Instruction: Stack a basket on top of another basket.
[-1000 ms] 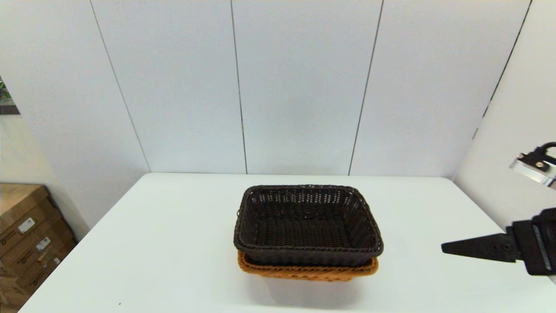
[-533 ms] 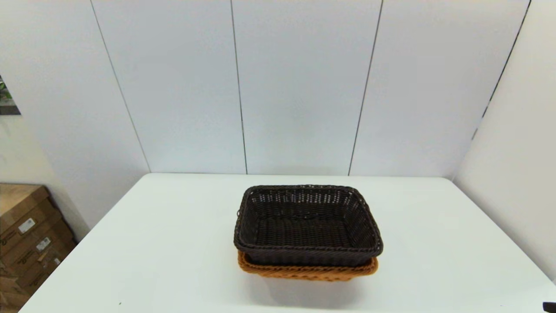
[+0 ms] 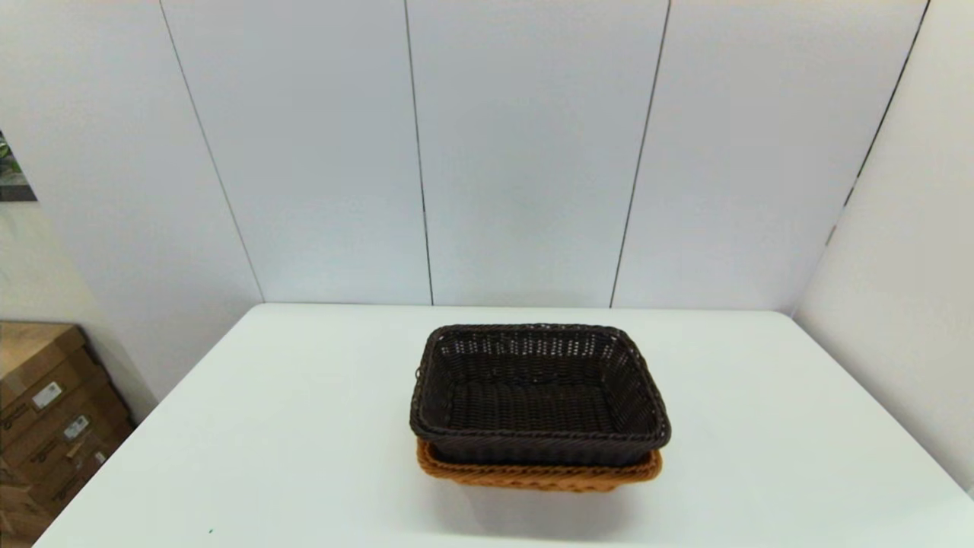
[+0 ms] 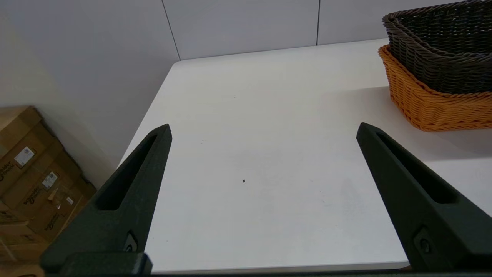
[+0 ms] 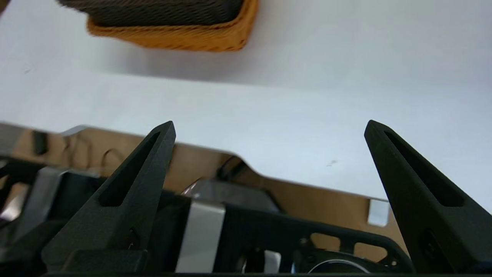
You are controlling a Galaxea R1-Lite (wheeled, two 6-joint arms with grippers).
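The dark brown basket [image 3: 539, 392] sits nested on top of the orange-tan basket [image 3: 537, 475] at the middle of the white table [image 3: 304, 426]. Both show in the left wrist view as dark basket [image 4: 442, 42] over orange-tan basket [image 4: 426, 104], and in the right wrist view as dark basket [image 5: 153, 9] in the orange-tan basket [image 5: 180, 36]. My left gripper [image 4: 263, 129] hangs open over the table's near left part, well apart from the stack. My right gripper [image 5: 269, 127] is open by the table's near edge, holding nothing. Neither gripper shows in the head view.
Cardboard boxes [image 3: 46, 411] stand on the floor left of the table, seen also as boxes [image 4: 34, 173] from the left wrist. White wall panels close the back and right. The robot's own base frame [image 5: 215, 231] lies below the right gripper.
My right gripper, seen at the right edge of the head view a second ago, has withdrawn out of that view. The stacked baskets have not moved.
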